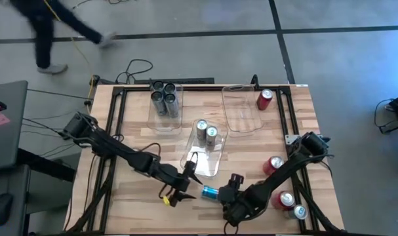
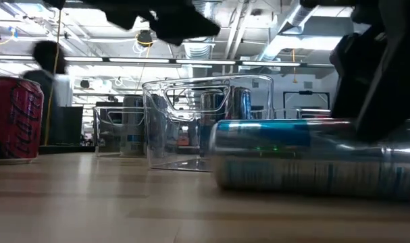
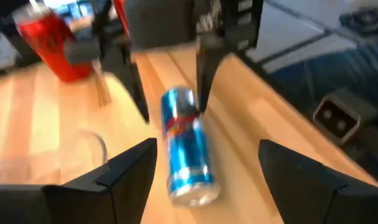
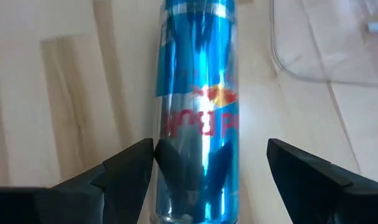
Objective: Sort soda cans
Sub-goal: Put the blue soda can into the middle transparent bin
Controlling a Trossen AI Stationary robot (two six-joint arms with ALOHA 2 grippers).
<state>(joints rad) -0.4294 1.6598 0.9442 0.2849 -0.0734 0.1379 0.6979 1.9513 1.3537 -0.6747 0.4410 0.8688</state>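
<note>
Both arms reach low toward the middle of the table's front edge. The left gripper (image 1: 185,185) and the right gripper (image 1: 226,190) face each other there, each with its fingers spread wide apart.

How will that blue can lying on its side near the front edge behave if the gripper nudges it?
The blue can lies on its side on the bare wood table, so it will probably roll if nudged sideways. Its glossy metal skin looks slippery, so a shallow pinch may slide. The right gripper is open astride it; closing across the body seems safest, gently, since thin cans dent.
</note>
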